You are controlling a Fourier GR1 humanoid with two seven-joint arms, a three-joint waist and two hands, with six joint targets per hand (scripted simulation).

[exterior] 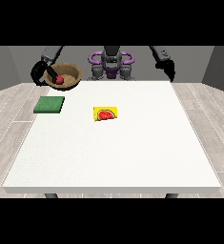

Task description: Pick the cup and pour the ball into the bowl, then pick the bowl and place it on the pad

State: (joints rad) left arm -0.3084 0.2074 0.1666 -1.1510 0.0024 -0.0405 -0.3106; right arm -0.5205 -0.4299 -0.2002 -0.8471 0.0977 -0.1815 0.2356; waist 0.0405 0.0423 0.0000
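The wooden bowl (63,75) is held aloft by the hand at the view's left (39,73), whose fingers are curled round its rim, beyond the green pad (49,105). A red ball (59,80) is seen inside it. The yellow watermelon card (106,114) lies on the bench (118,152), beside the pad. Whether the hand at the view's right (169,69) is clenched cannot be told.

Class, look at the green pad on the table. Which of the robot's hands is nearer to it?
Its right hand, at the view's left, holding the bowl up just behind the green pad. The hand at the view's right hangs beyond the table's far opposite corner.
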